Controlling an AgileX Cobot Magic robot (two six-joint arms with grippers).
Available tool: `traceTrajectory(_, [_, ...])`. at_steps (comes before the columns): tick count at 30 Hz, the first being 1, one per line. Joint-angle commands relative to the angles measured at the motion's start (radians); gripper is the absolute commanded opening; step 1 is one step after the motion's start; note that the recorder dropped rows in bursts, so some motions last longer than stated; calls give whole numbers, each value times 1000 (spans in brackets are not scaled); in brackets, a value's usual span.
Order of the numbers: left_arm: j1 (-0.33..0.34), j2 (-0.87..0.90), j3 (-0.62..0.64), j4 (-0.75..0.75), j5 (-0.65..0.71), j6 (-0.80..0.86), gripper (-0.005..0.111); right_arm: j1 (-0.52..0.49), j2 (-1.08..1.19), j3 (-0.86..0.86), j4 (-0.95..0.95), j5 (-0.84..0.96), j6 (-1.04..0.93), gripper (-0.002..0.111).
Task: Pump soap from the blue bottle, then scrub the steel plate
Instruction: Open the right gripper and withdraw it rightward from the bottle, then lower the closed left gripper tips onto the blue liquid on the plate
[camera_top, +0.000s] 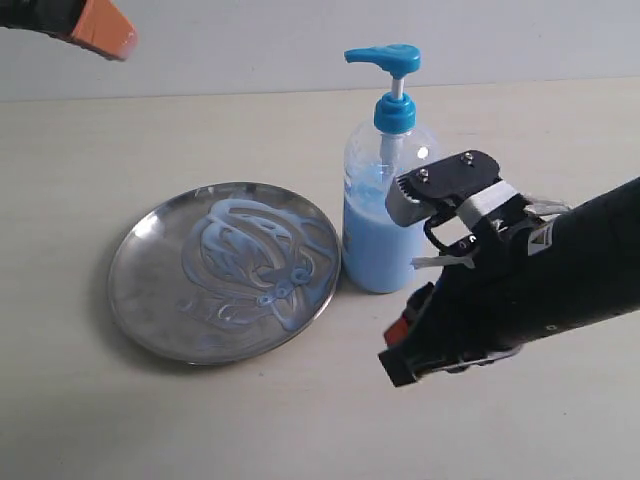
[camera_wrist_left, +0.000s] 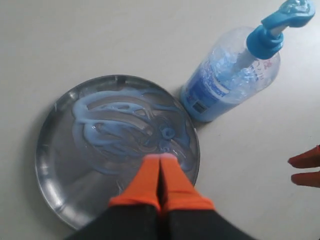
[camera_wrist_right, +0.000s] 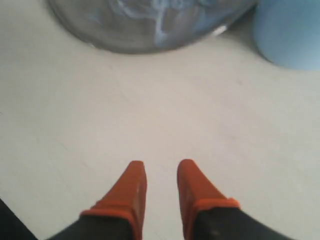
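Risk sits with the blue bottle (camera_top: 370, 240), upright just ahead of our right hand (camera_wrist_right: 160, 166), held slightly open and empty: a careless swing could topple it. Our left hand (camera_wrist_left: 161, 160), closed on nothing, hovers above the steel plate (camera_wrist_left: 55, 165), which may skid under scrubbing.

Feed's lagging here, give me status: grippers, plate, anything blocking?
Left gripper shut, empty, raised. Right gripper open, empty, low by the blue bottle. Steel plate smeared with soap swirls. No obstruction seen.
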Motion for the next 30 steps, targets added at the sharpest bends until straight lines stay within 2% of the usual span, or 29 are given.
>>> traceTrajectory(1, [2, -7, 52, -20, -59, 24, 0, 1, -72, -76, -445, 220, 326, 24])
traceTrajectory(3, [2, -7, 82, -20, -74, 34, 0, 1, -164, -101, -544, 255, 374, 22])
traceTrajectory(5, [2, -7, 109, -25, -96, 48, 0, 1, -273, -109, -635, 249, 418, 13])
traceTrajectory(7, [2, -7, 141, -60, -122, 90, 0, 1, -411, -107, -729, 243, 451, 0])
traceTrajectory(13, [2, -7, 224, -254, -175, 326, 0, 1, -670, -103, -750, 169, 461, 0])
traceTrajectory(24, [2, 50, 382, -561, -246, 757, 0, 1, -816, 34, -759, 35, 466, 0])
traceTrajectory(30, [2, 191, 388, -624, -264, 831, 0, 1, -833, 79, -765, 21, 456, 0])
